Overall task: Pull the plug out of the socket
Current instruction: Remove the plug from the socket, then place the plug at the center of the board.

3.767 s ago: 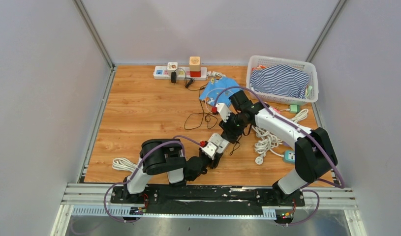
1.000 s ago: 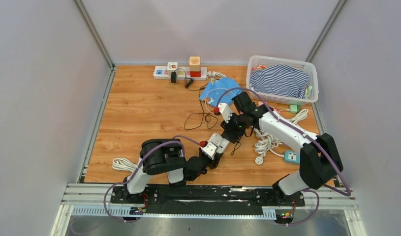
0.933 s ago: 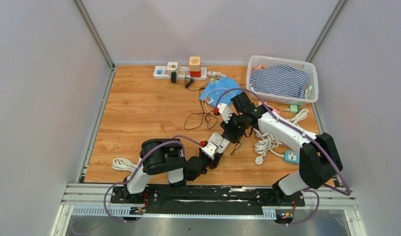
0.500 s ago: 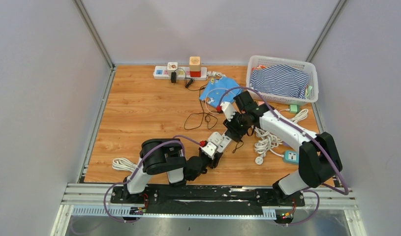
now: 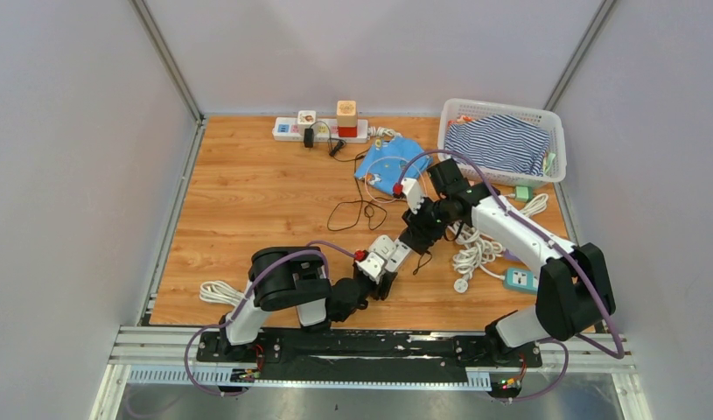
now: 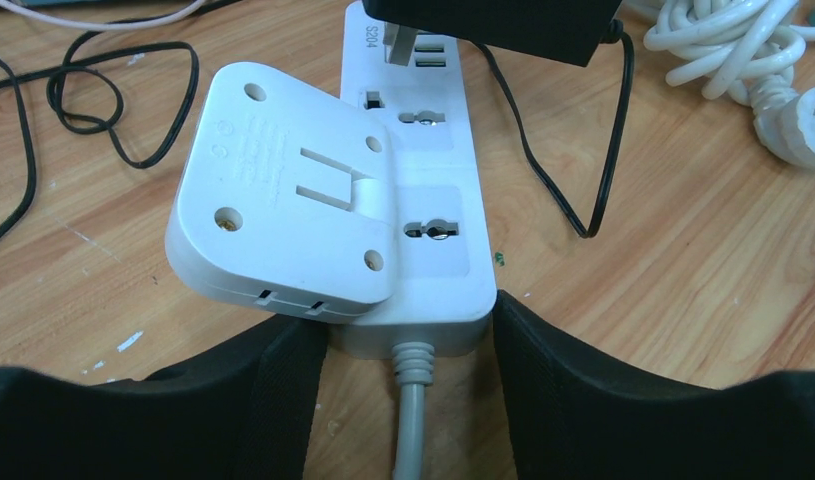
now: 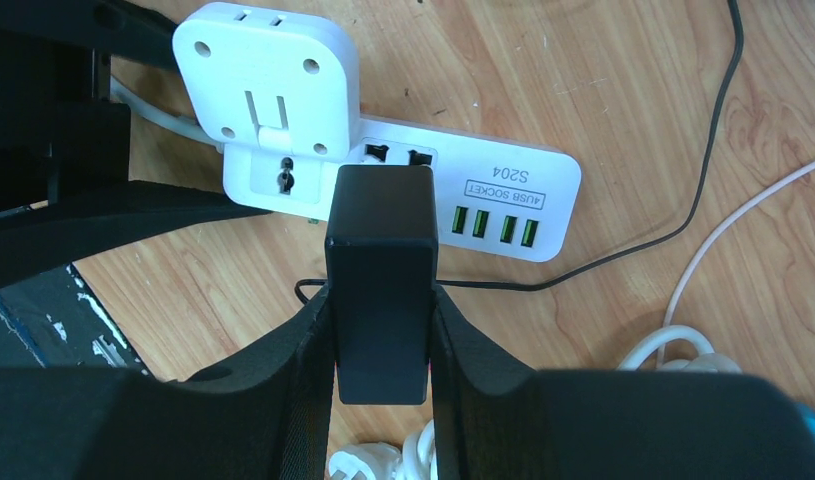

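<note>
Right tool (image 7: 381, 330): pinching the black plug (image 7: 381, 260) by its two flat sides, fingers pressed in on the body. The plug hangs above the white power strip (image 6: 433, 180), near the end with the green USB ports.

Left wrist view: one metal prong (image 6: 401, 45) shows under the plug's body, bare along its length, with its tip above the socket openings (image 6: 423, 120) and not in them. Judged from this, the plug is out of the socket. The gap is small and the plug sits just over the strip, not well apart from it.

Left tool (image 6: 408, 390): opening around the cable end of the power strip, one finger on each side, and letting go of the strip on the worktop (image 6: 683, 280). Contact on the side under the white adapter (image 6: 283, 210) is partly hidden, so I cannot tell how firm it is.

The white adapter is seated at the strip's near end and is untouched by either tool. The plug's thin black cord (image 6: 603, 150) runs slack across the wood beside the strip.

Progress: the pull itself looks done, as the prong is free and the strip lies flat. What is left, as far as I can judge, is to carry the plug clear of the strip and set it down, and to finish letting go of the strip. The slack cord does not look likely to drag on it.
</note>
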`<action>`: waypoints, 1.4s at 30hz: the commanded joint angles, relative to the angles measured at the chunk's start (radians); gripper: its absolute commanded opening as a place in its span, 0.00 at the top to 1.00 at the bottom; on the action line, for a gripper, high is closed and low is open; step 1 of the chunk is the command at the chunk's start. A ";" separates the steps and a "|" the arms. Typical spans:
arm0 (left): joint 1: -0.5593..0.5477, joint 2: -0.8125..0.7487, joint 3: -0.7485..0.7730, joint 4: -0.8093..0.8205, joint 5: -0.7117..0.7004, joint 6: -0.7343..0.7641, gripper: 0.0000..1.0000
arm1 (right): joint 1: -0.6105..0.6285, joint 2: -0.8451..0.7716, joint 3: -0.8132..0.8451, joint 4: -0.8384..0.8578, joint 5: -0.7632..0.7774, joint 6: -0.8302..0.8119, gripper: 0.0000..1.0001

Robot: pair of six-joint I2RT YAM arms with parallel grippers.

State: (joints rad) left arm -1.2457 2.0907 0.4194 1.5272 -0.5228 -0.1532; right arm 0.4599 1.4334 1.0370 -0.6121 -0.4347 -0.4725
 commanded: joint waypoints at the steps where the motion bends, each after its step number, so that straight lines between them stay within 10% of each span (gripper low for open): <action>1: 0.003 0.005 -0.027 0.000 -0.034 -0.013 0.31 | -0.020 -0.022 0.024 -0.041 -0.052 -0.030 1.00; 10: 0.003 -0.076 -0.069 0.000 0.017 -0.027 0.00 | -0.043 -0.053 0.028 -0.052 -0.068 -0.045 1.00; 28: 0.005 -0.440 -0.254 -0.043 0.309 -0.077 0.00 | -0.138 -0.178 0.052 -0.076 -0.134 -0.049 1.00; 42: 0.076 -1.027 -0.189 -0.717 0.555 -0.042 0.00 | -0.190 -0.272 0.050 -0.122 -0.337 -0.100 1.00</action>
State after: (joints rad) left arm -1.1824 1.1759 0.2073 1.0016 -0.0547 -0.2584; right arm 0.2848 1.1885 1.0714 -0.6880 -0.6559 -0.5293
